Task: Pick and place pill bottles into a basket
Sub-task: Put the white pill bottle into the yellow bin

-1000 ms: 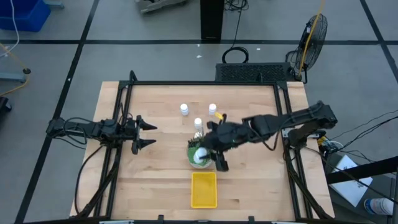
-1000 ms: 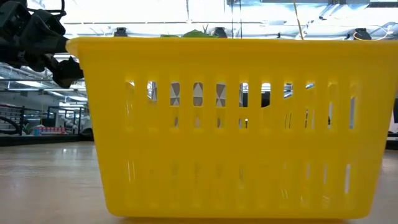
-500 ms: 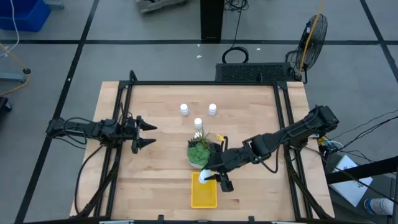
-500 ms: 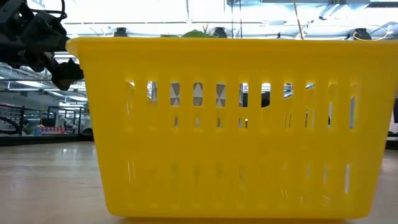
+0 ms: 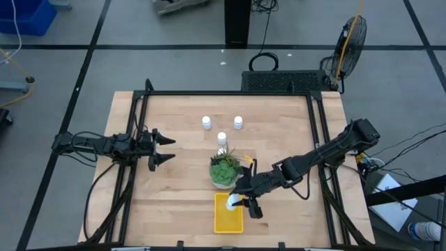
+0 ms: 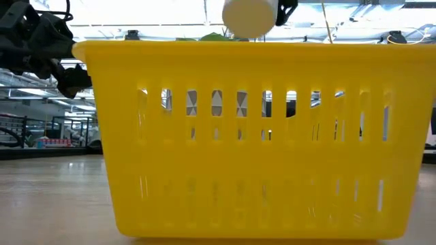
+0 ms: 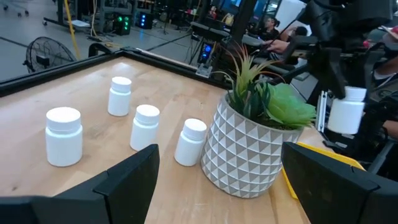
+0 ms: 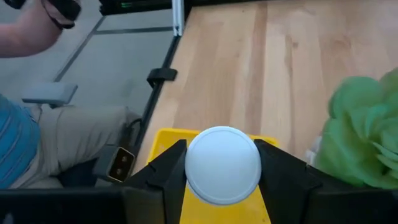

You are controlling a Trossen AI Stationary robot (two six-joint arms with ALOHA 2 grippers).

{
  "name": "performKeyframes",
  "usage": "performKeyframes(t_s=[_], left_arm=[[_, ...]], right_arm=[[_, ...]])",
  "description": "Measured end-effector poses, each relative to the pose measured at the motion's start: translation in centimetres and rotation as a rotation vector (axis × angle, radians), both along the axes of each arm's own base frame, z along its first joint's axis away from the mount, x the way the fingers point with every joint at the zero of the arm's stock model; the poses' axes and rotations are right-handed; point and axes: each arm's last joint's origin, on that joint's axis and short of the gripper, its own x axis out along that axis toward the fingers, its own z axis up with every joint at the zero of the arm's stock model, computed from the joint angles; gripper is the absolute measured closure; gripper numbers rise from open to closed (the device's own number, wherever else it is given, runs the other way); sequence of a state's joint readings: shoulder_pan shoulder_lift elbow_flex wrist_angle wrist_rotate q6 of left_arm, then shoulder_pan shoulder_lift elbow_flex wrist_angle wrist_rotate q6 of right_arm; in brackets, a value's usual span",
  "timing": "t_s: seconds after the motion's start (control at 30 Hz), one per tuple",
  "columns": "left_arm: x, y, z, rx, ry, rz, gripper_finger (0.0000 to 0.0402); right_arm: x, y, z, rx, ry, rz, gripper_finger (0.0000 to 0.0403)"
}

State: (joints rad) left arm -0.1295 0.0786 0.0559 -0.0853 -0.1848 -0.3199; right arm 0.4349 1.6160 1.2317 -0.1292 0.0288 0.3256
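My right gripper (image 5: pixel 240 203) is shut on a white pill bottle (image 5: pixel 228 203) above the far end of the yellow basket (image 5: pixel 228 217). In the low view the bottle (image 6: pixel 250 17) hangs just above the basket's rim (image 6: pixel 259 51). Four more bottles (image 5: pixel 206 123) (image 5: pixel 238 122) (image 5: pixel 222 138) stand on their bases beyond the potted plant (image 5: pixel 224 171). The left wrist view shows several of them standing (image 7: pixel 145 127). My left gripper (image 5: pixel 165 148) is open and empty at the table's left side. My right gripper pinches the bottle's two sides (image 8: pixel 189 163) between its two fingers (image 8: pixel 283 168). The fingers come from above, slanting in from the table's right. In the left wrist view the bottle (image 7: pixel 346 111) hangs upright, cap up, lifted clear over the basket.
The potted plant (image 7: pixel 249 146) stands right behind the basket (image 7: pixel 323 158). Black frame rails (image 5: pixel 143 139) run along the table's left and right edges. A fan (image 5: pixel 348 42) stands past the far right corner. A person's hand and trousers (image 8: pixel 37 143) show beyond the table's near edge.
My right gripper has carried the bottle from above the plant toward the table's near edge, to above the basket's far end. It has come low enough that the bottle now shows above the basket's rim in the low view.
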Motion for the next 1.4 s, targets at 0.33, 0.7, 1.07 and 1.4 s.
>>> performKeyframes(t_s=[0.33,0.7,1.07,1.4], left_arm=[[0.0,0.0,0.0,-0.002,0.000,0.001,0.0062],[0.0,0.0,0.0,-0.014,0.000,0.002,0.0062],[0.0,0.1,0.0,-0.011,-0.001,0.027,0.0062],[0.0,0.1,-0.1,-0.007,0.006,0.027,0.0062]], right_arm=[[0.8,1.5,-2.6,-0.019,0.060,0.026,0.0245],[0.2,2.8,-2.8,-0.050,0.046,0.023,0.0246],[0.0,4.1,-3.0,-0.043,0.029,0.028,0.0245],[1.7,6.9,-4.1,-0.067,0.055,0.104,0.0244]])
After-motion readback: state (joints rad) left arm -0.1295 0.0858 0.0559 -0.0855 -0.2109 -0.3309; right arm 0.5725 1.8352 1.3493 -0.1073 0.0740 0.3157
